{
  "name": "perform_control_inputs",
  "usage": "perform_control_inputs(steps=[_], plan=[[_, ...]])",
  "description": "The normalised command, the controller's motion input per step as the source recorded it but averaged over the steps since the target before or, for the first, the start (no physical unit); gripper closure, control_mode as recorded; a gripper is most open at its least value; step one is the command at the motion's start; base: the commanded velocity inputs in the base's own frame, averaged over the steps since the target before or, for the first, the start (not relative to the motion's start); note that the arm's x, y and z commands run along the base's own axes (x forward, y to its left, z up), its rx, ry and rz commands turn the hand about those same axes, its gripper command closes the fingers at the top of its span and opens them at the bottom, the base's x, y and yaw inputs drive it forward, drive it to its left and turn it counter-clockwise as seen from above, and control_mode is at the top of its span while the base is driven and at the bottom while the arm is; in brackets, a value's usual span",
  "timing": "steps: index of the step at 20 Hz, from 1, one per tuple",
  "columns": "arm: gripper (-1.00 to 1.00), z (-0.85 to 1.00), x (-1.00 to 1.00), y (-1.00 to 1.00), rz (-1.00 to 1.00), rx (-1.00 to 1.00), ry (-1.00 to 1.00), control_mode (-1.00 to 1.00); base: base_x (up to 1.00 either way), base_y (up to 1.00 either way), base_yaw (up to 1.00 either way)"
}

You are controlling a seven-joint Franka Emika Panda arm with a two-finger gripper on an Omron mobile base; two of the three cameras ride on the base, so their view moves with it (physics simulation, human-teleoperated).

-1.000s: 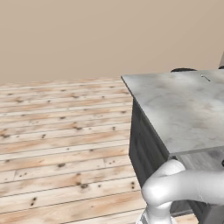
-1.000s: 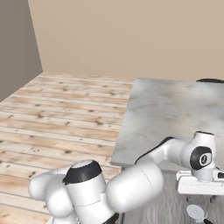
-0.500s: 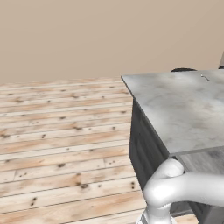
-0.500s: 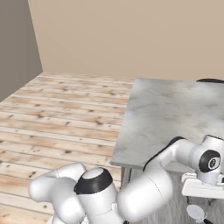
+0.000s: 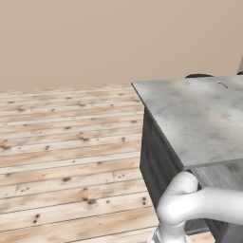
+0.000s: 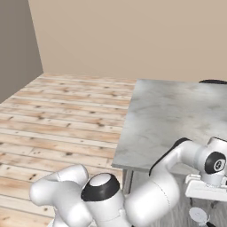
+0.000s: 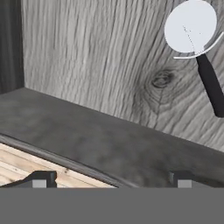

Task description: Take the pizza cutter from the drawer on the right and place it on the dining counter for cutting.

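The pizza cutter [image 7: 192,30] lies on the drawer's [image 7: 100,57] grained grey floor, at the upper right of the hand view. Its round white wheel points up and its dark handle [image 7: 211,87] runs down to the right. My gripper [image 7: 111,180] is open, its two tips wide apart with nothing between them, above the drawer's dark wall and short of the cutter. In the right base view my hand [image 6: 205,189] hovers just above the cutter's wheel [image 6: 198,216]. The dining counter [image 6: 168,111] spreads behind it as a light marbled slab [image 5: 199,118].
Plank wood floor [image 5: 61,142] stretches left of the counter's dark cabinet base [image 5: 154,161], with a beige wall behind. A dark rounded object [image 5: 198,75] shows past the counter's far edge. My own arm [image 6: 146,199] fills the lower part of the right base view.
My arm has swung to the right and lower, carrying the hand further over the open drawer toward the cutter. The cutter and counter have not moved.
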Motion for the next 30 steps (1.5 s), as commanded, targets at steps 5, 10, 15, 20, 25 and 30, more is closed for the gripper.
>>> perform_control_inputs(steps=[5, 10, 15, 20, 25, 30], plan=[[-1.00, -0.07, 0.20, -0.36, -0.01, 0.00, 0.00, -1.00, 0.00, 0.00, 0.00], [-1.00, -0.20, 0.30, -0.30, 0.00, 0.02, -0.04, -1.00, 0.00, 0.00, 0.00], [-1.00, -0.32, 0.04, -0.22, 0.00, 0.06, -0.25, -1.00, 0.00, 0.00, 0.00], [-1.00, -0.53, -0.04, -0.15, 0.00, 0.01, -0.19, -1.00, 0.00, 0.00, 0.00], [-1.00, -0.42, 0.00, -0.02, 0.00, 0.00, -0.04, -1.00, 0.00, 0.00, 0.00], [-1.00, -0.43, 0.00, -0.03, 0.00, -0.02, -0.04, -1.00, 0.00, 0.00, 0.00]])
